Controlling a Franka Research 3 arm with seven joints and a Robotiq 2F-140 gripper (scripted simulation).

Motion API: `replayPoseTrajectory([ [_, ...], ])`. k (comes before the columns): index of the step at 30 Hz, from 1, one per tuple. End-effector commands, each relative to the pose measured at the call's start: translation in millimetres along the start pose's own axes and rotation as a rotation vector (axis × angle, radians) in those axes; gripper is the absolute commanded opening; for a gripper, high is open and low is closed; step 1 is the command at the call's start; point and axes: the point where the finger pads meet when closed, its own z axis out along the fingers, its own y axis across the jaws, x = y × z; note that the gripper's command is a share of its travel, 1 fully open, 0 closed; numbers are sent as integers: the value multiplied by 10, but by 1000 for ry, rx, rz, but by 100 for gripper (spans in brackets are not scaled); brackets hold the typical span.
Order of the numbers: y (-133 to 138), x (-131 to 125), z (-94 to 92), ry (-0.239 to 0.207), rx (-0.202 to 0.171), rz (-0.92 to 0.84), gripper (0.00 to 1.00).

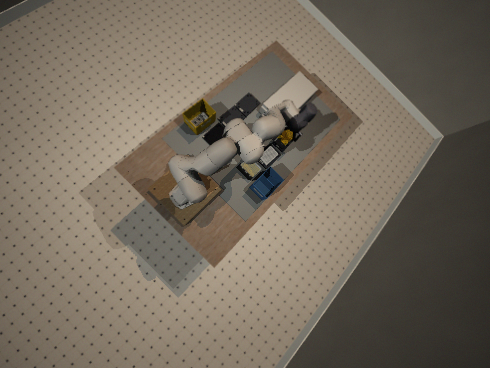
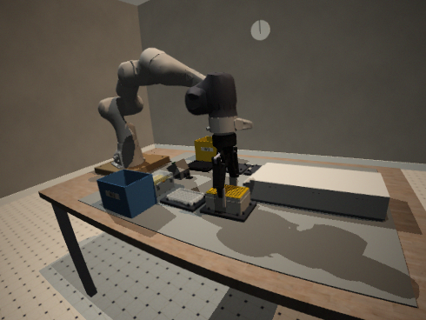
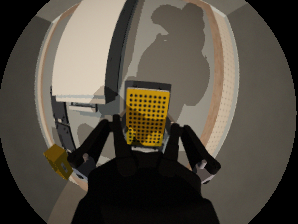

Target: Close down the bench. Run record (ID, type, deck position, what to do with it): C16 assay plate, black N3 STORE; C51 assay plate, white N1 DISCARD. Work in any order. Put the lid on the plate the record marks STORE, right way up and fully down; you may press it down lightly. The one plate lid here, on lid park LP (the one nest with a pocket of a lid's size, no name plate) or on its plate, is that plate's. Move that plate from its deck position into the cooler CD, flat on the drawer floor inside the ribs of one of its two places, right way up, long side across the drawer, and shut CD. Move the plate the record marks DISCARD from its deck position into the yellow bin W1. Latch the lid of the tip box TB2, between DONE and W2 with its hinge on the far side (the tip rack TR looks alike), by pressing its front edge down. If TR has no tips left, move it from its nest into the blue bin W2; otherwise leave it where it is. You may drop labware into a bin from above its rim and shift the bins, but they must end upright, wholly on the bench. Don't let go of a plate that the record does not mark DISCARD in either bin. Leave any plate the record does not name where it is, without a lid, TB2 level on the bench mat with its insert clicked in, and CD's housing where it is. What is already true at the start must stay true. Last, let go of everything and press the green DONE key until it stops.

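Top view high overhead, far above the pincer (image 2: 224, 191), exterior view low, facing it across the bench, wrist view just behind its fingers, all sharing the yellow-topped rack (image 3: 147, 112).
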Motion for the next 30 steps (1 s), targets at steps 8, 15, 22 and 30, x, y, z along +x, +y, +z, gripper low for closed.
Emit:
replayPoseTrajectory([
  [8,-5,1,-50,0,0,-4,0],
  [15,-5,1,-74,0,0,-4,0],
  [22,-5,1,-84,0,0,-4,0],
  [30,-5,1,-84,0,0,-4,0],
])
